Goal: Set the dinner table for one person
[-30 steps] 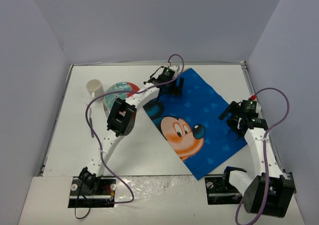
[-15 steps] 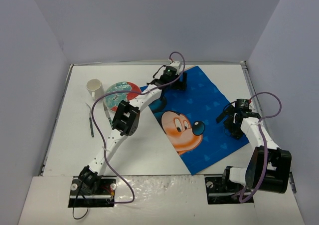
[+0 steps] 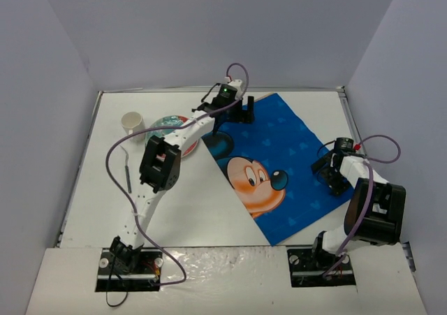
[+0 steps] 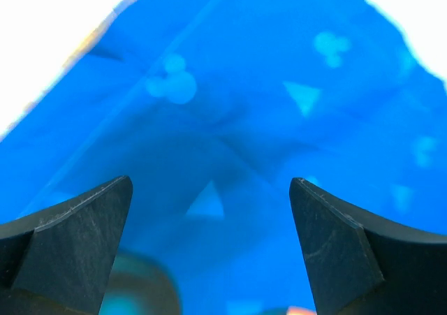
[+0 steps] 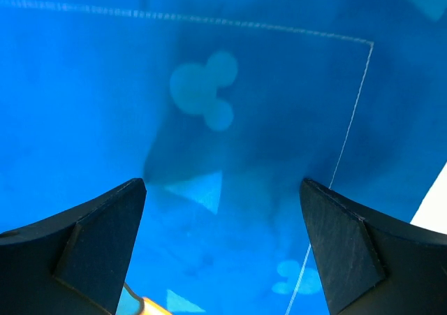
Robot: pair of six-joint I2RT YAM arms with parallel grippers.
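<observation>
Left arm: stretched from its base at the near edge diagonally across the dinner table (image 3: pixel 98 203), elbow raised at mid-table, wrist over the far corner of the placemat (image 3: pixel 293 147). Left gripper (image 4: pixel 209 186) points down at the blue cloth; its two fingers stand wide apart with nothing between them. The tips do not touch the cloth.

Right arm: folded tightly above its base, forearm reaching forward to the right-hand edge of the placemat. Right gripper (image 5: pixel 222 186) is likewise spread, nothing held, with the stitched hem of the cloth below it.

The dinner table is the white top filling the floor of the lavender-walled enclosure; everything else lies on it.

Containers: a white mug (image 3: pixel 131 123) stands upright at far left; its contents cannot be made out. Just beside it, a patterned plate (image 3: pixel 167 126) with a red rim is partly hidden by the left arm. A thin utensil (image 3: pixel 128 172) lies nearer, on bare tabletop.

Markings: the placemat shows a cartoon mouse face, plus pale mouse-head and triangle motifs.
</observation>
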